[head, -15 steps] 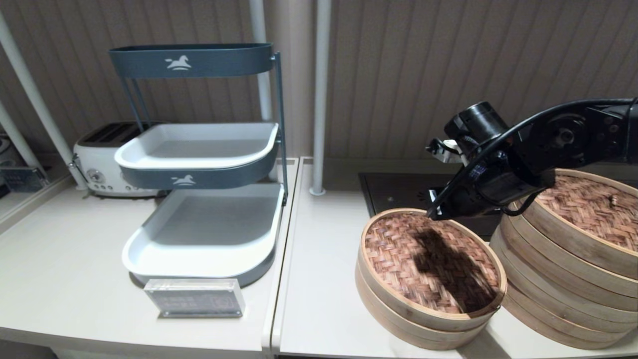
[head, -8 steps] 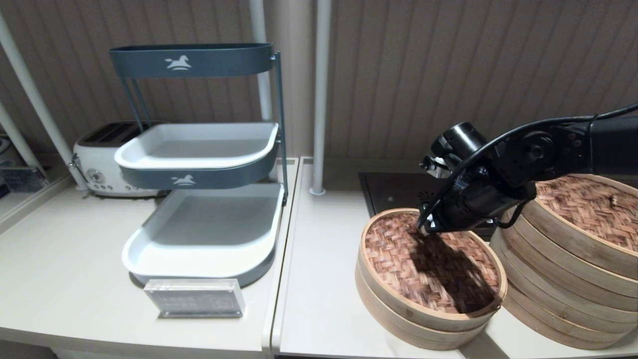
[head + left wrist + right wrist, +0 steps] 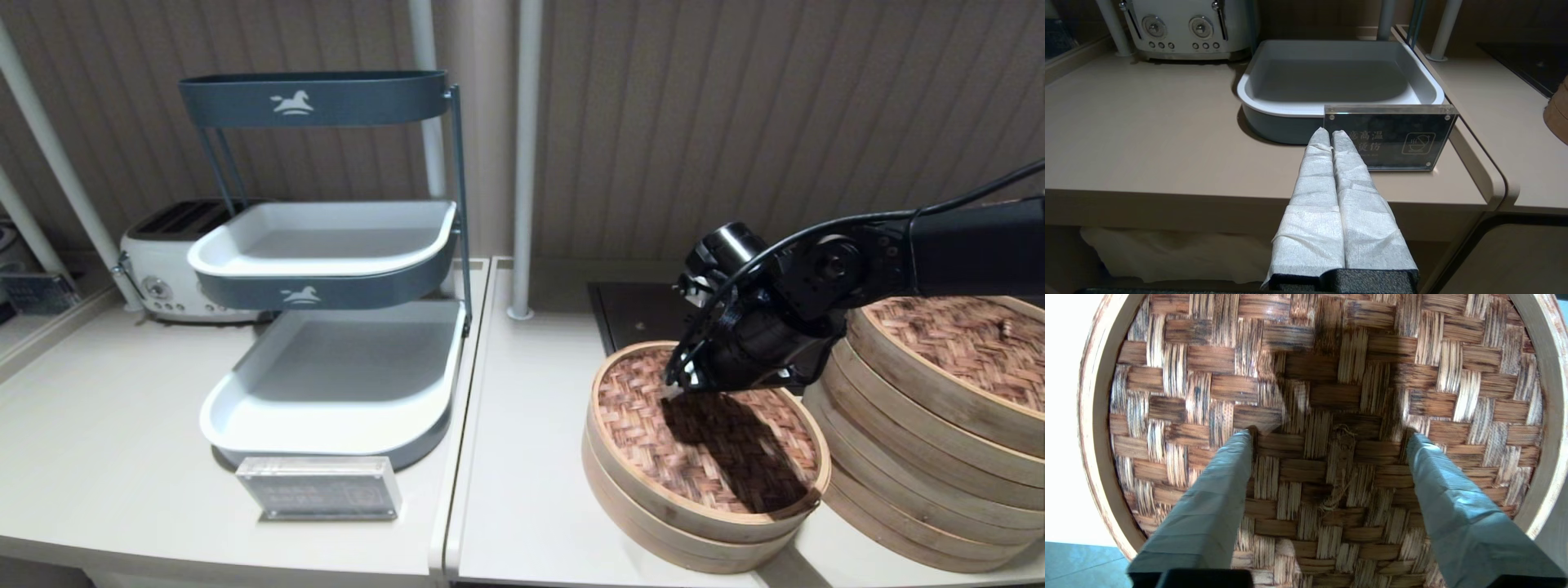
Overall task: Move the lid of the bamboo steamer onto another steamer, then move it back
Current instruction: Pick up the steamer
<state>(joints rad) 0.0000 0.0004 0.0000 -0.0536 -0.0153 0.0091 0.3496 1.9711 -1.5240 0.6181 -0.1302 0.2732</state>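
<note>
The counter [image 3: 531,490] fills the lower half of the head view. At its lower right stands another steamer [image 3: 914,474], a tall stack of pale tiers that wears its own knobbed woven lid [image 3: 971,343]. Just left of it, touching or nearly so, the bamboo steamer lid [image 3: 645,416] sits on a lower basket, not yet lifted. A three-tier tray rack [image 3: 326,269] occupies the centre left, with a toaster [image 3: 163,261] behind it and an acrylic sign [image 3: 318,488] in front.

The right gripper [image 3: 1331,435] hangs low over the lid's middle, fingers spread wide and empty, straddling the thin loop handle [image 3: 1341,451], probably to pinch it. The left gripper [image 3: 1331,134], fingers pressed together and holding nothing, is parked before the sign.
</note>
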